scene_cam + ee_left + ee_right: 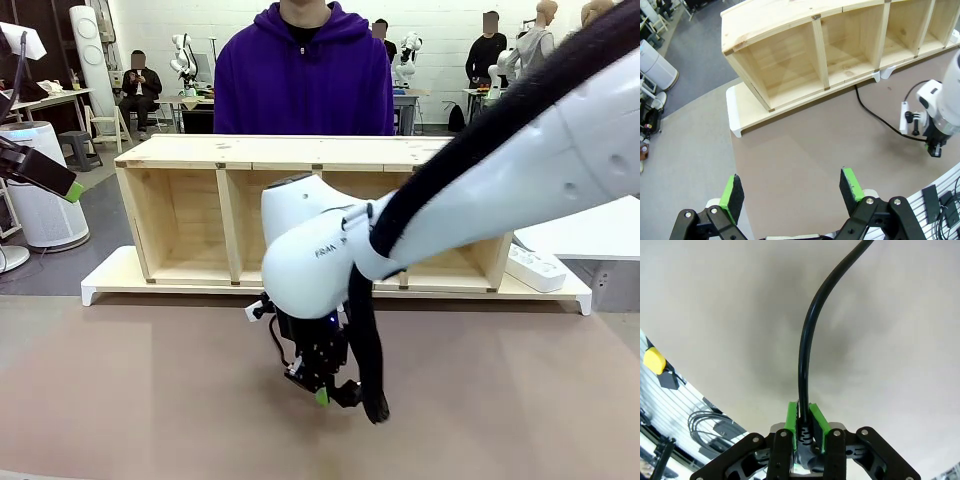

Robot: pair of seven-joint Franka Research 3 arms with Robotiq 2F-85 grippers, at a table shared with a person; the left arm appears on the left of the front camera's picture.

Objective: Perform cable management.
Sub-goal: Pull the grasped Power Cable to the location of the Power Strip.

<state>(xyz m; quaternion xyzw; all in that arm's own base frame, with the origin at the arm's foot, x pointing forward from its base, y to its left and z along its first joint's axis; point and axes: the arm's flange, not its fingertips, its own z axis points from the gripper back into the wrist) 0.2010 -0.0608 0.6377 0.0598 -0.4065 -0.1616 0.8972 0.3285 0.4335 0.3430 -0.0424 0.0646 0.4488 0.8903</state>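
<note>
In the right wrist view, my right gripper (804,426) is shut on the small black plug end of the cable (807,340), which curves up and away over the brown table. The front view has this gripper (325,392) low over the table's middle, pointing down. From the left wrist view, the cable (880,118) runs along the table from the foot of the wooden shelf (815,55) to the right gripper (935,148). My left gripper (791,187) is open and holds nothing, high above the table's left side. It also appears at the left edge (68,186).
A long wooden shelf (300,150) with open compartments stands on a white base across the table's far side. A white power strip (535,268) lies at its right end. A person in a purple hoodie (305,80) stands behind it. Brown table (150,400) stretches in front.
</note>
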